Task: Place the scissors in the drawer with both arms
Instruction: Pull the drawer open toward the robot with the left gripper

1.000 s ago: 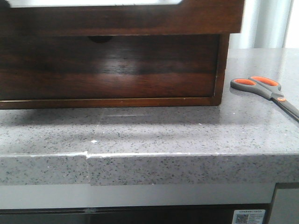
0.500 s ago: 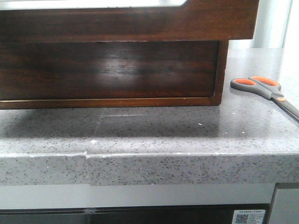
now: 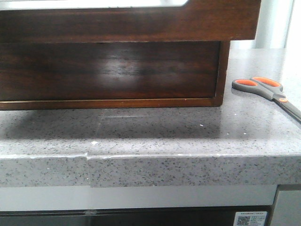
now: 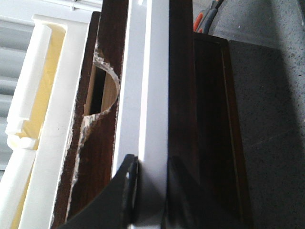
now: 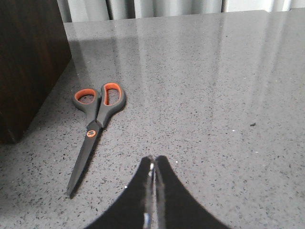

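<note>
Two arms share this job: the left fingers pinch the drawer front, while the right fingers, pressed together, hover near the scissors lying flat on the surface. Flat blades could slip during pickup.

You see soft daylight glaring in pale streaks on the bench beyond the right tool; the close left tool is blurred, the drawer front gleams.
</note>
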Controlling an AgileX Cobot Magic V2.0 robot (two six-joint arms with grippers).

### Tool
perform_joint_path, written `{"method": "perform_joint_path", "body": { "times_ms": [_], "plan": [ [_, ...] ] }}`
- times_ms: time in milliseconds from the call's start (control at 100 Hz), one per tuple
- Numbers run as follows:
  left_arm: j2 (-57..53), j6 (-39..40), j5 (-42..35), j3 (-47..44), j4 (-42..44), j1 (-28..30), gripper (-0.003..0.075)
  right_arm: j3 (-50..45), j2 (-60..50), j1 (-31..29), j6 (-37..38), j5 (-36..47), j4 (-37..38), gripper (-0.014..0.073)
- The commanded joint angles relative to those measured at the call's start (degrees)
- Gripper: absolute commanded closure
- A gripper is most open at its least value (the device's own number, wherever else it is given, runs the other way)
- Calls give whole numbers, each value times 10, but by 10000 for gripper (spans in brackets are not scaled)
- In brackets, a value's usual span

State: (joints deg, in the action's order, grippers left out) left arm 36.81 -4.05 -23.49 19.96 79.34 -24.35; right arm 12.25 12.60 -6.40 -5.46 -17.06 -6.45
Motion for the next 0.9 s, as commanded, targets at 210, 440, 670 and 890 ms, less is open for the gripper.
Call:
{"method": "perform_joint_path", "body": {
  "times_ms": [210,440,670,890],
  "plan": [
    [-2,36,-58,10,-46,-6,657,21,11,1,-3,40,-1,641],
    [-2,36,-58,10,-80,-6,414,21,11,1,-3,40,-1,641],
    [-2,36,-88,10,-80,-6,405,21,11,1,-3,40,-1,641],
    [-4,36,-170,10,-177,-6,406,21,11,1,-3,40,-1,641]
  ]
}}
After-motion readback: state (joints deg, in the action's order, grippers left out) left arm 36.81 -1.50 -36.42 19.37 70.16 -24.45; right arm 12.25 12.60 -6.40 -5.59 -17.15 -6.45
